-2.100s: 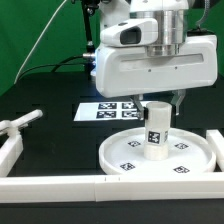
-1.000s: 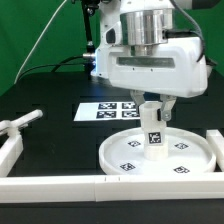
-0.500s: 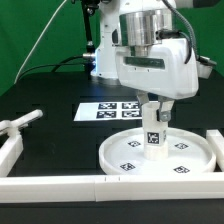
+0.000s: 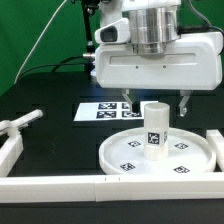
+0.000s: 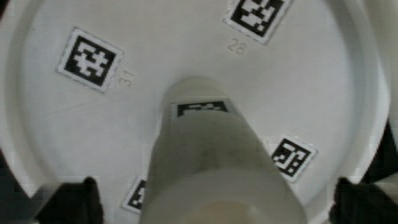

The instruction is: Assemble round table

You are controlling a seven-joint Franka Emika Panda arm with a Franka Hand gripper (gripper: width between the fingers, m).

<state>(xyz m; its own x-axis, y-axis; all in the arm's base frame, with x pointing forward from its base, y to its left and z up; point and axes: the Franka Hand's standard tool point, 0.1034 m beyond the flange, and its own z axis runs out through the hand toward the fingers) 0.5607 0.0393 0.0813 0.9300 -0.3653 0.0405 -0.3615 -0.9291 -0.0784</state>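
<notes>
White plastic cylinder leg (image 4: 155, 120): half a second ago the jaws were clamped on its upper part. Now they are released and spread wide, one dark finger (image 4: 126, 98) on each side of the leg's top, neither touching it. The arm's white housing (image 4: 155, 65) has turned square-on; earlier it sat skewed toward the exterior view's right. Leg has not shifted: same spot, upright.

Leg is short and thick, standing on end at the centre of the large round rimmed white disc (image 4: 152, 172). One black-and-white square tag (image 4: 154, 138) on its near side. Wrist view looks down its length: leg blurred close up, dark fingertips (image 5: 80, 196) either side with clear gaps to it.

Disc lies flat on the black bench (image 4: 50, 150), raised rim all round, square tags ringed on its floor around the leg. It sits toward the exterior view's right, just inside the long white border bar (image 4: 60, 185) on the near edge. Marker board (image 4: 100, 110) lies flat just beyond the disc, far side. Small white part (image 4: 20, 122) at the exterior view's left, well apart from the disc; can't tell what it is.
</notes>
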